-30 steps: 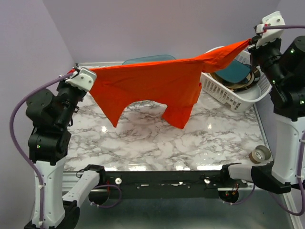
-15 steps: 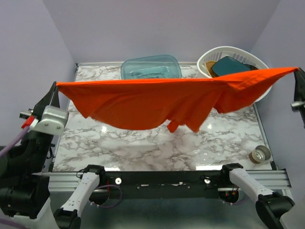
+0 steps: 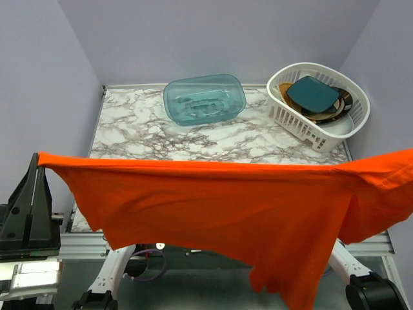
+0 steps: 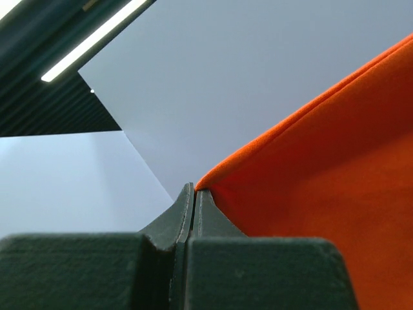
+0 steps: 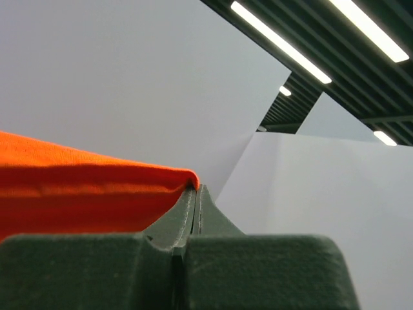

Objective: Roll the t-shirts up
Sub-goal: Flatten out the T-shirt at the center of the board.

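**T-shirt** (image 3: pixel 219 213): one, plain red-orange, thin fabric. It is held aloft, stretched sideways above the near edge of the table and close to the overhead camera. The upper edge is drawn nearly straight from left to right. The body hangs below it in loose folds, with one flap dropping lowest at lower centre-right. No part is seen to rest on the tabletop.

**Left gripper** (image 4: pixel 194 194): jaws pressed together, pinching the cloth's left corner at their tips.

**Right gripper** (image 5: pixel 196 188): jaws pressed together, pinching the right corner. It is outside the overhead view.

**Table** (image 3: pixel 148 139): marbled white top, lying beyond the shirt.

**Teal tub** (image 3: pixel 204 98): at the far edge, well apart from the shirt.

**White basket** (image 3: pixel 303 129): at the far right corner, holding stacked dishes.

**Progress:** judged early. No fold or roll shows in the fabric. Laying it flat, folding it and rolling it all appear to remain.
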